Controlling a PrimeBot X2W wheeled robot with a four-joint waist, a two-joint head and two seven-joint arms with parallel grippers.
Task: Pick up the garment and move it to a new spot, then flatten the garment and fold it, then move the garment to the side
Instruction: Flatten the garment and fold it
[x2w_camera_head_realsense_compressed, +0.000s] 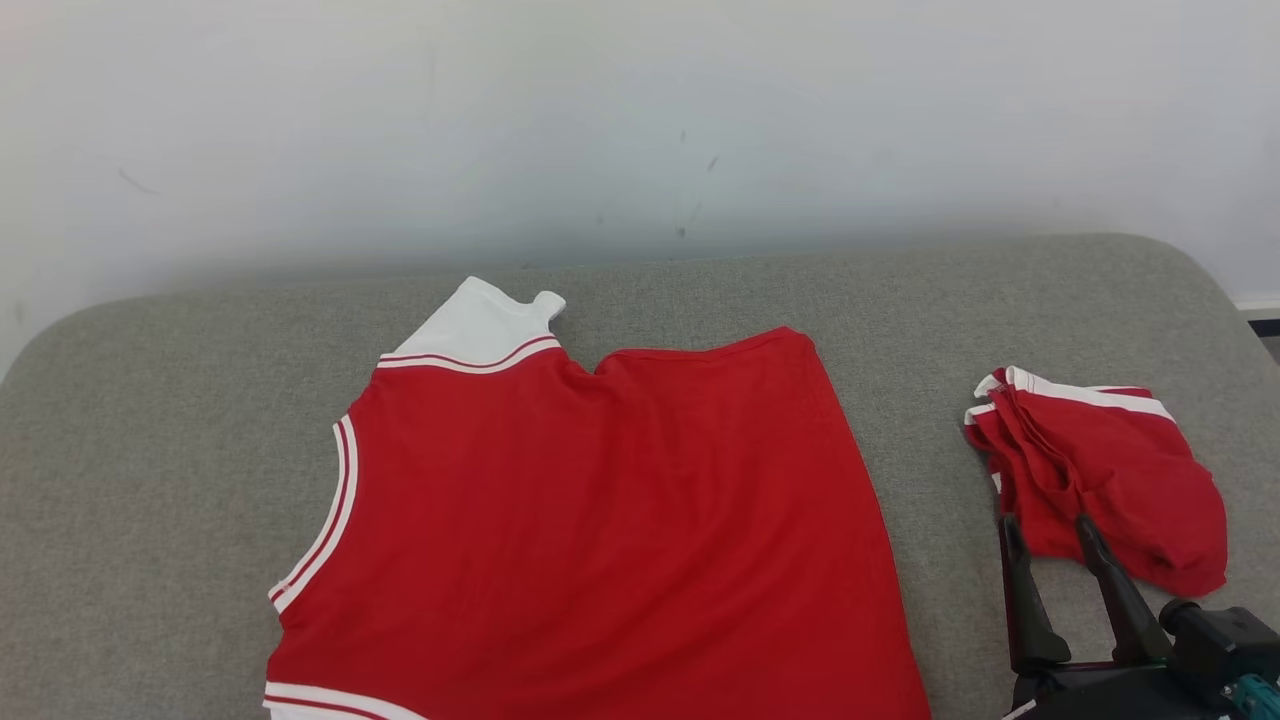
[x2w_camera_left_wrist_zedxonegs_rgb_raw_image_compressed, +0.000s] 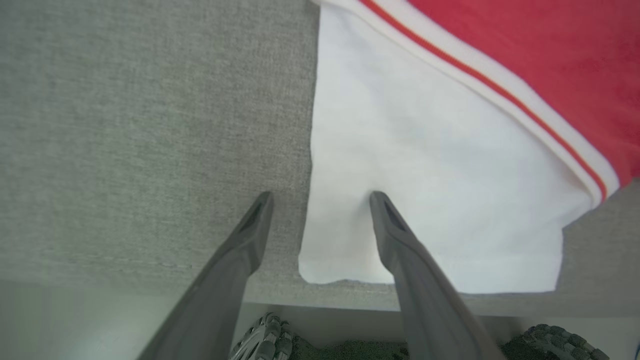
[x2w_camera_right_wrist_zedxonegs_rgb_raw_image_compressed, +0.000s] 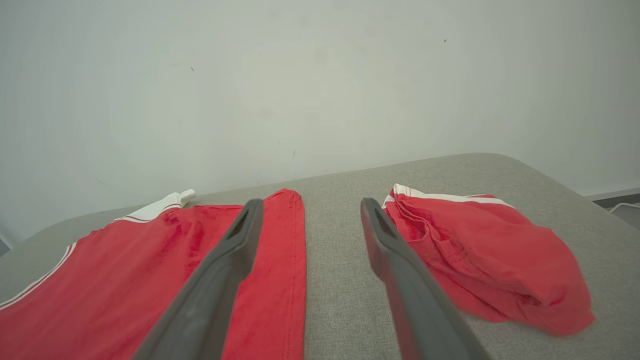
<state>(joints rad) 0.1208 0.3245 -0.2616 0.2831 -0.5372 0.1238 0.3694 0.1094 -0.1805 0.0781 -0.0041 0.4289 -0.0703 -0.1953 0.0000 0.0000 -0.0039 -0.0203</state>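
Observation:
The garment is a red top with white, red-striped trim, spread flat on the grey padded table; one white sleeve points toward the wall. In the left wrist view my left gripper is open over the garment's other white sleeve near the table's front edge. One of its fingers is above the sleeve and the other is above bare cloth. My right gripper stands open and empty at the lower right. In the right wrist view my right gripper points along the strip of table beside the garment.
A second red garment, folded into a small bundle, lies at the right of the table, just beyond my right fingertips, and also shows as a bundle in the right wrist view. A pale wall rises behind the table. Tyres show below the front edge.

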